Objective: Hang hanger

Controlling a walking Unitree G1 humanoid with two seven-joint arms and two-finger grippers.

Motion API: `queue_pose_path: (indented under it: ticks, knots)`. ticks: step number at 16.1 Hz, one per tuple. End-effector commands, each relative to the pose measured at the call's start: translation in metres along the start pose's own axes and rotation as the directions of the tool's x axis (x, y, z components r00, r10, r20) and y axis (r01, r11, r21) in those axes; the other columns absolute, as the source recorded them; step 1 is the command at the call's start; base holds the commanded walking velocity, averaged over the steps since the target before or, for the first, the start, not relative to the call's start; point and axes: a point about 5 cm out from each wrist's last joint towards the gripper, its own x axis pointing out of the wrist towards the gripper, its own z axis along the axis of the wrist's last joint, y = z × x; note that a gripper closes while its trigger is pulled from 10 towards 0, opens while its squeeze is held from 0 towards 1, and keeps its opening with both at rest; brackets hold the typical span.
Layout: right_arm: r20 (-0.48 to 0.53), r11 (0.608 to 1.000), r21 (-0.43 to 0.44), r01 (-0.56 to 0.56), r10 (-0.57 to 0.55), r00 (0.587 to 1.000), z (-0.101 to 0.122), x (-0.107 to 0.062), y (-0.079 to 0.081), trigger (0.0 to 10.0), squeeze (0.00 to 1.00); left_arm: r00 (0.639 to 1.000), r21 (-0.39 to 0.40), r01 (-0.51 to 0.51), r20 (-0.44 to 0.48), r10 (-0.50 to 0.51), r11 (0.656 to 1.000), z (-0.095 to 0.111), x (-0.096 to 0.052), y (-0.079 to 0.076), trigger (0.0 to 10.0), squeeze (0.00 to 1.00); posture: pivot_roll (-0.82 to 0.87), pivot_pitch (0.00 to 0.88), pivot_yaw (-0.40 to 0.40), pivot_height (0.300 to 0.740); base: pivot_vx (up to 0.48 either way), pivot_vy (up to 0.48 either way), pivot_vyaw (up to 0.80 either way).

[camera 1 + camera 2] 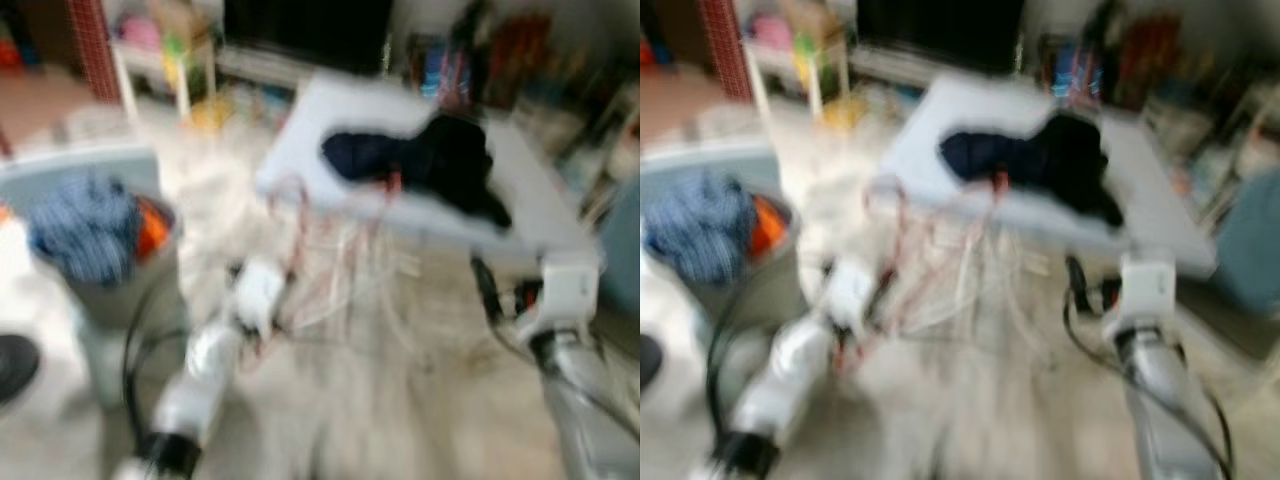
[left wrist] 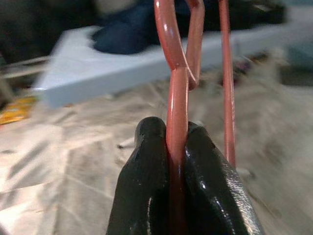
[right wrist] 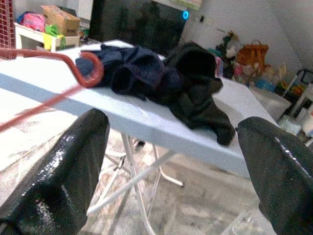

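Observation:
A red wire hanger is clamped between the fingers of my left gripper, which is shut on it. Its hook curls up near the edge of the white table. In the blurred left eye view the hanger stretches from my left gripper toward the table. My right gripper is open, facing the table's edge, with nothing between its fingers. Dark clothes lie in a heap on the table.
A grey basket holding blue and orange laundry stands at my left. The table's white folding legs stand under it. Shelves and clutter line the far wall, with a dark screen behind the table.

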Motion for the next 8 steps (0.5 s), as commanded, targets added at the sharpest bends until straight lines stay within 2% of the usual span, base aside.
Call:
queue_pose_path:
  ticks: [1, 3, 4, 5, 6, 7, 8]
  knots:
    - [-0.01, 0.999, -0.029, -0.014, 0.014, 1.0, 0.0, 0.0, -0.004, 10.0, 0.0, 0.997, 0.017, 0.079, 0.014, -0.079, 0.997, 0.007, 0.004, 0.0, 10.0, 0.0, 0.19, 0.0, -0.171, 0.74, 0.0, 0.0, 0.0]
    - [-0.033, 0.993, -0.087, -0.079, 0.077, 0.997, -0.001, -0.002, -0.008, 10.0, 0.0, 0.966, 0.039, 0.259, -0.015, -0.258, 0.965, 0.006, 0.002, -0.001, 10.0, 0.0, 0.19, 0.0, -0.171, 0.74, 0.0, 0.0, 0.0]
    - [-0.113, 0.943, -0.217, -0.252, 0.232, 0.966, -0.003, -0.008, -0.014, 10.0, 0.0, 0.885, 0.092, 0.463, -0.111, -0.453, 0.882, -0.004, -0.004, -0.006, 10.0, 0.0, 0.18, 0.0, -0.169, 0.74, 0.0, 0.0, 0.0]
    - [-0.214, 0.854, -0.306, -0.42, 0.369, 0.905, -0.007, -0.016, -0.016, 10.0, 0.0, 0.803, 0.133, 0.589, -0.208, -0.559, 0.797, -0.014, -0.011, -0.008, 10.0, 0.0, 0.18, 0.0, -0.165, 0.74, 0.0, 0.0, 0.0]
    - [-0.248, 0.819, -0.324, -0.473, 0.408, 0.878, -0.008, -0.019, -0.016, 10.0, 0.0, 0.782, 0.145, 0.615, -0.235, -0.577, 0.775, -0.017, -0.013, -0.008, 10.0, 0.0, 0.18, 0.0, -0.164, 0.74, 0.0, 0.0, 0.0]
    - [-0.352, 0.712, -0.345, -0.611, 0.505, 0.788, -0.011, -0.028, -0.015, 10.0, 0.0, 0.739, 0.179, 0.667, -0.28, -0.613, 0.723, -0.02, -0.014, -0.009, 10.0, 0.0, 0.17, 0.0, -0.162, 0.74, 0.0, 0.0, 0.0]
    - [-0.417, 0.638, -0.327, -0.697, 0.564, 0.712, -0.013, -0.035, -0.013, 10.0, 0.0, 0.723, 0.211, 0.686, -0.301, -0.622, 0.696, -0.021, -0.014, -0.01, 10.0, 0.0, 0.17, 0.0, -0.159, 0.74, 0.0, 0.0, 0.0]
